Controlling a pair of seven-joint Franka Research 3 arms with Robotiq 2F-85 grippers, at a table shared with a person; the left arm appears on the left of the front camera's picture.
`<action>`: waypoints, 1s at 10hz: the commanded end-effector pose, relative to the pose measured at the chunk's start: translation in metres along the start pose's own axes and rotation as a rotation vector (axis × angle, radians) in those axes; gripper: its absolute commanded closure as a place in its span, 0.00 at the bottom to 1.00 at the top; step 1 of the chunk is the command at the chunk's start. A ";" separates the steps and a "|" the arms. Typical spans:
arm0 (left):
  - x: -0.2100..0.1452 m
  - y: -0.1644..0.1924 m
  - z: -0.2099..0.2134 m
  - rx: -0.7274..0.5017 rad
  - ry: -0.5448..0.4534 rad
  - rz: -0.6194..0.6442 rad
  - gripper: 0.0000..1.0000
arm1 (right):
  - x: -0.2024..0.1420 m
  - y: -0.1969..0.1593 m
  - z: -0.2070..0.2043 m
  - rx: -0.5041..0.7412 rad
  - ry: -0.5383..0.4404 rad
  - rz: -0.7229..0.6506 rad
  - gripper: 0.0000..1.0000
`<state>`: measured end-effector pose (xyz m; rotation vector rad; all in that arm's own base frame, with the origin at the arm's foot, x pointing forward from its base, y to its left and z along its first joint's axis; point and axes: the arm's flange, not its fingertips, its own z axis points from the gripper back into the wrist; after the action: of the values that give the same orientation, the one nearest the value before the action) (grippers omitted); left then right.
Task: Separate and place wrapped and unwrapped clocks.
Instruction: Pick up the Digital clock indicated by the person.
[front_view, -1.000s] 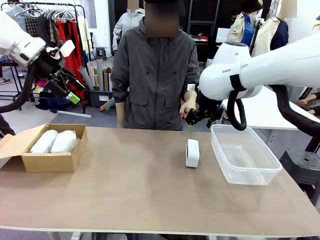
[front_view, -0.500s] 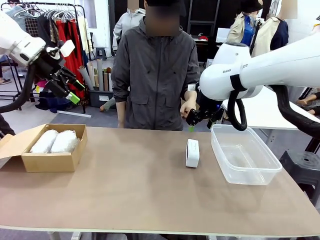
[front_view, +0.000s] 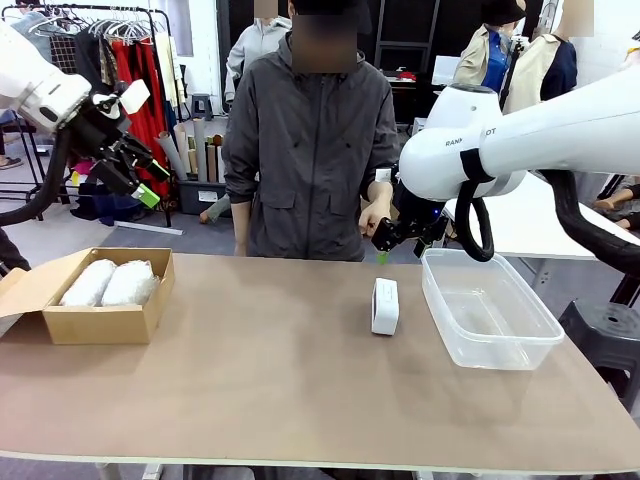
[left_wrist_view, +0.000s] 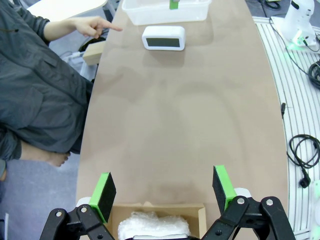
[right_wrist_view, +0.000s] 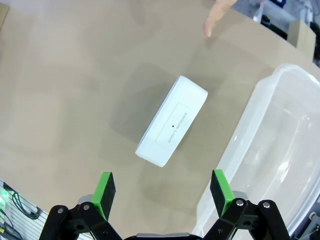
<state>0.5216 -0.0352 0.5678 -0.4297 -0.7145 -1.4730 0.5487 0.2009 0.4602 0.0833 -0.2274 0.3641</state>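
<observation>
The small bare white rounded-rectangular clock (front_view: 385, 306) stands on edge on the brown bench (front_view: 300, 400), right of centre and just left of the clear plastic tub (front_view: 488, 309), apart from it. In the right wrist view its narrow top side faces up at the camera. The two oblong lumps in white bubble wrap (front_view: 110, 283) lie side by side in the open cardboard box (front_view: 95, 322) at the bench's left end. The right gripper (front_view: 400, 238) hovers above the far edge — over the bare clock — its fingers (right_wrist_view: 104, 192) spread wide and holding nothing. The left gripper (front_view: 135, 172) hangs high above the box, fingers (left_wrist_view: 104, 194) equally wide and empty. A person in a grey jacket (front_view: 310, 140) stands at the far side, one hand (left_wrist_view: 95, 26) pointing a finger toward the bare clock.
</observation>
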 end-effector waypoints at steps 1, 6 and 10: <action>0.001 -0.001 0.001 0.005 0.002 0.002 0.00 | -0.001 -0.001 0.003 -0.003 0.001 -0.003 0.00; 0.001 -0.001 0.001 0.005 0.002 0.002 0.00 | 0.004 -0.001 -0.012 -0.042 0.055 -0.106 0.00; 0.001 -0.001 0.001 0.005 0.002 0.002 0.00 | 0.018 0.016 -0.029 -0.131 0.148 -0.317 0.00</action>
<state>0.5216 -0.0352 0.5678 -0.4297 -0.7146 -1.4731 0.5564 0.2083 0.4286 0.0000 -0.0965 0.1009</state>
